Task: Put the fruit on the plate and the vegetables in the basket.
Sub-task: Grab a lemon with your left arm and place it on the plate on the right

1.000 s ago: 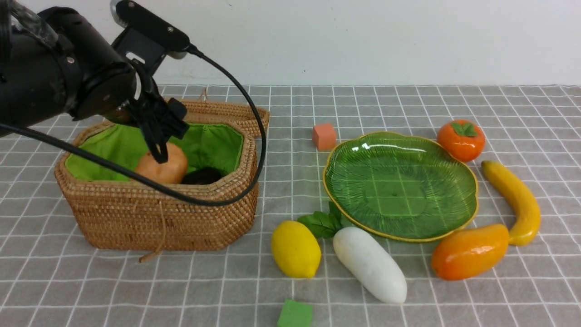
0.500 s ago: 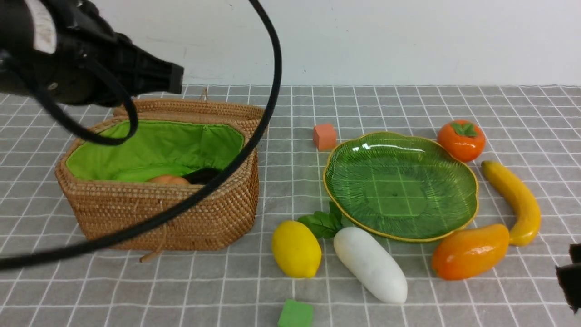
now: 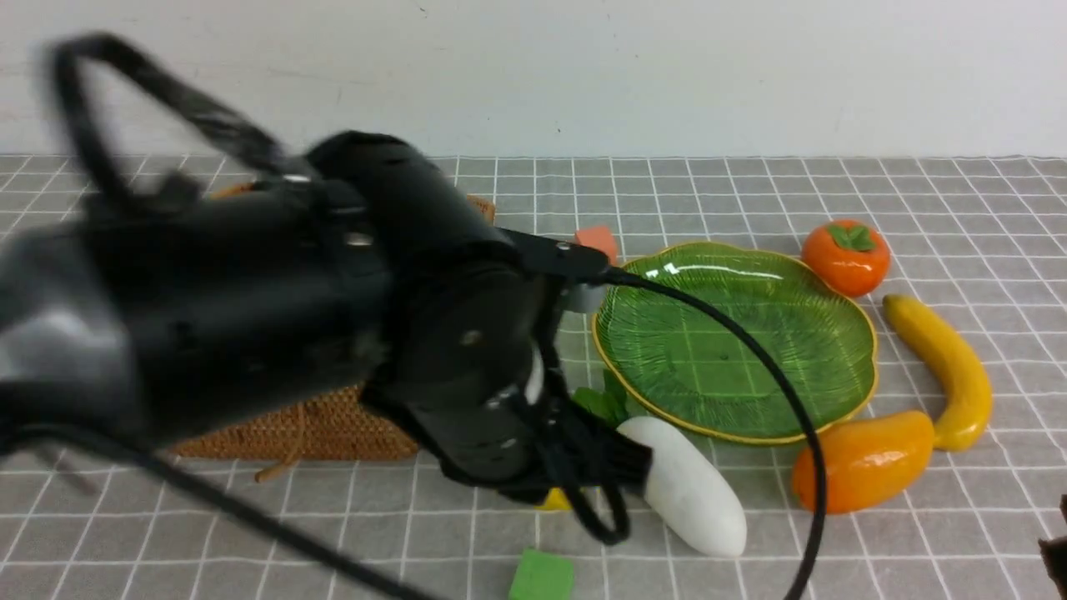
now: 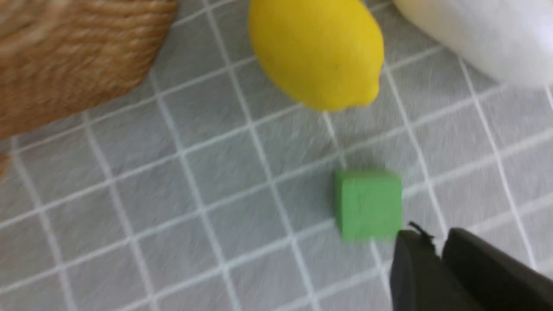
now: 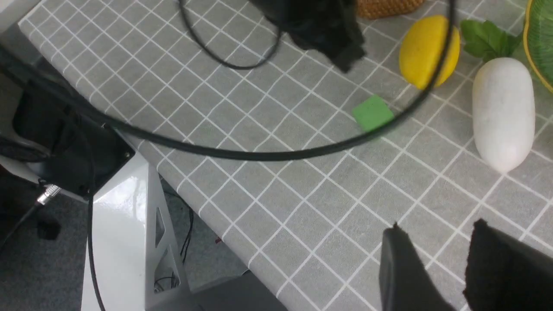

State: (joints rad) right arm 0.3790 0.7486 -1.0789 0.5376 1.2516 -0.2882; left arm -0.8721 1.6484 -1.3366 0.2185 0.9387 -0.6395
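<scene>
Left jaws all but pressed together, gripping nothing, low over the desk (image 4: 173,194) just beside the green cube (image 4: 368,203), lemon (image 4: 317,52) close by. Right jaws apart, empty, at the desk's near right edge. Radish (image 3: 696,492) lying against the plate (image 3: 733,342); mango (image 3: 863,460), banana (image 3: 946,367) and persimmon (image 3: 846,254) ringing its right side, all on the desk. Basket (image 3: 308,429) mostly hidden behind the left arm (image 3: 292,317).

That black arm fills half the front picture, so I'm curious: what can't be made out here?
- Basket contents: front view, hidden by the blurred left arm.
- Lemon: front view, only a sliver shows below the left end effector.
- Left end effector's opening: left wrist view, cut by the frame edge.
- Right end effector: front view, cropped at the corner.
</scene>
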